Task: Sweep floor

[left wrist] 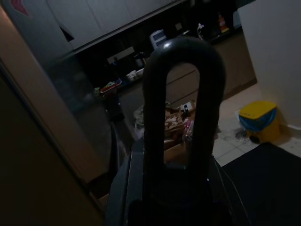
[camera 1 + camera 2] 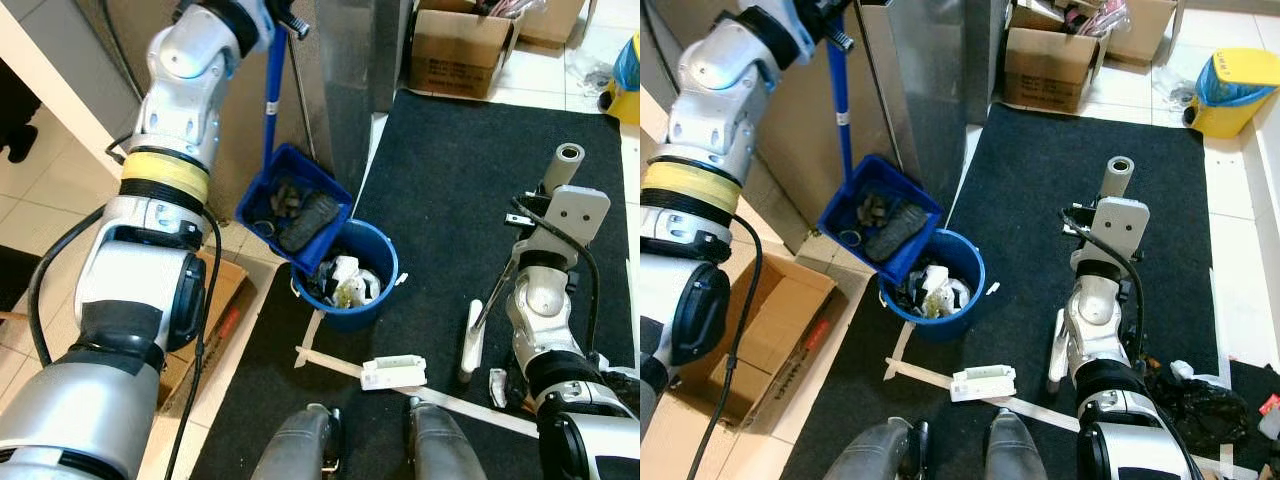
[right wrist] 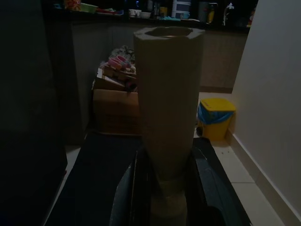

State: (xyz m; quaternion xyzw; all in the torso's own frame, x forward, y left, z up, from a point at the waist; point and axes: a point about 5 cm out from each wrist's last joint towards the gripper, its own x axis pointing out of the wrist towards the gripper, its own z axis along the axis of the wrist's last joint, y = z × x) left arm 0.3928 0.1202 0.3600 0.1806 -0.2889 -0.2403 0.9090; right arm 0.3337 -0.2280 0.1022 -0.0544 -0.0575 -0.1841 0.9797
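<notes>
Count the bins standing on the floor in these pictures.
2: a blue bin at the black mat's left edge, under the tilted dustpan; a yellow bin on tiles far right. Others may be hidden.

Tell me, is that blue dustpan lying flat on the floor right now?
No, the blue dustpan is lifted by its long handle and tipped over the rim of the blue bucket, with dark scraps inside it.
</notes>
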